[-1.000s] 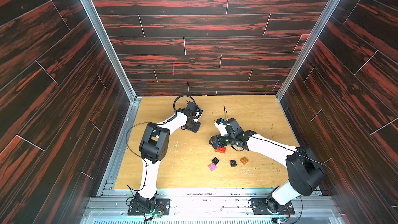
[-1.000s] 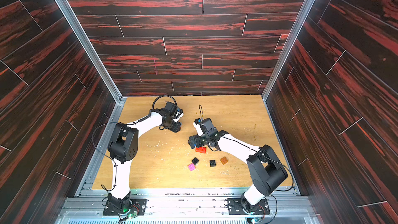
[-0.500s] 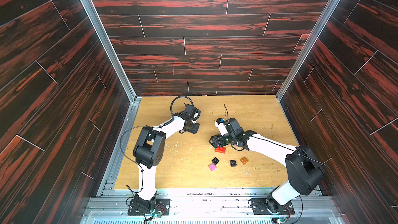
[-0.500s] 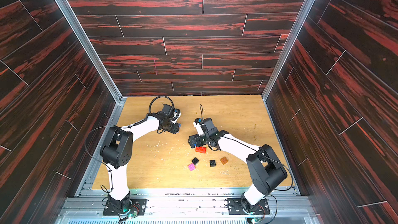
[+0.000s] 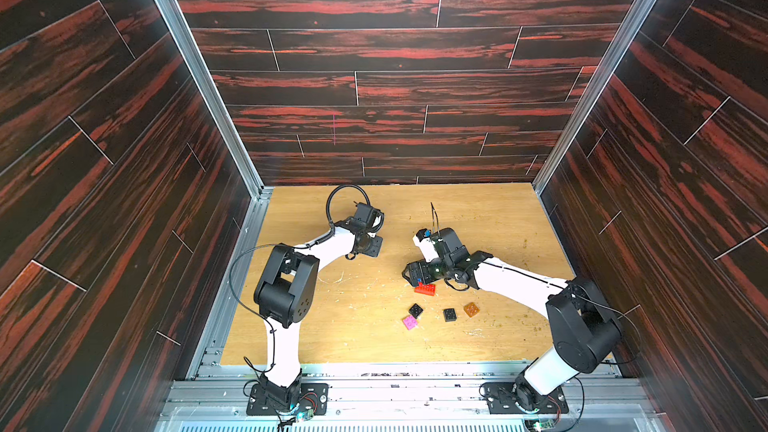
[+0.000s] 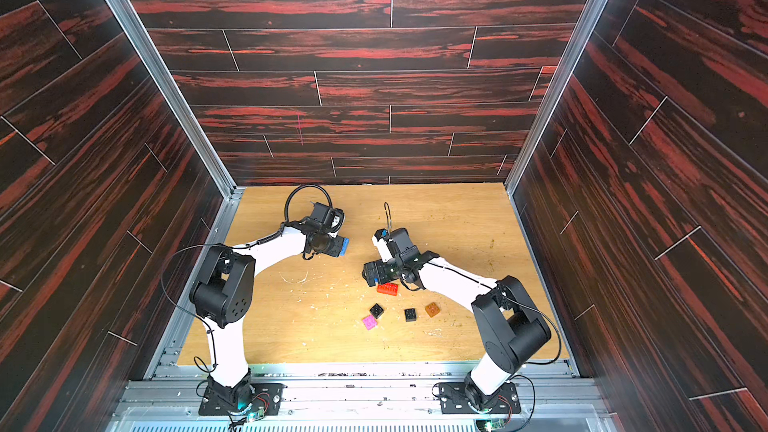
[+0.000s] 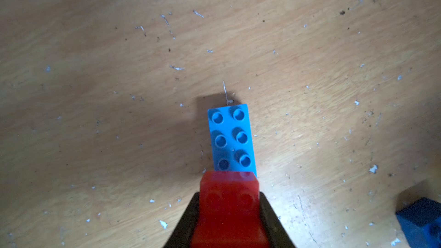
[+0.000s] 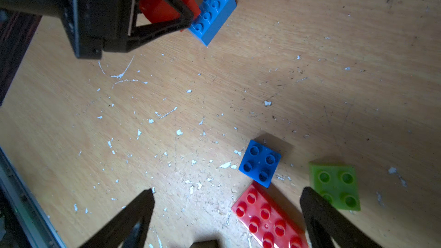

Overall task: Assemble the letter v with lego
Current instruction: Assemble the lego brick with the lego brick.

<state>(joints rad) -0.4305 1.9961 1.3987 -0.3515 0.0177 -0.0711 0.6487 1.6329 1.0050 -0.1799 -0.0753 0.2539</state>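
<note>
The left fingers [image 7: 269,223] clamp a red brick [image 7: 229,201] over one end of the light blue oblong brick [image 7: 230,139], which lies flat, studs up, on the surface [image 7: 95,91]; whether they touch I cannot tell. Nothing steadies that brick, so a press off its studs would likely skid it or tip its far end up. The right fingers [image 8: 319,215] gape wide, empty, above a red oblong brick [image 8: 267,220] beside a dark blue square [image 8: 260,163] and a lime green square [image 8: 334,184]. In a top view the light blue oblong brick [image 6: 344,247] sits at 10 o'clock of that red oblong brick [image 6: 387,288]; a pink square [image 6: 369,322], black squares [image 6: 376,310] and an orange square [image 6: 432,308] lie from 7 to 4 o'clock of it.
</note>
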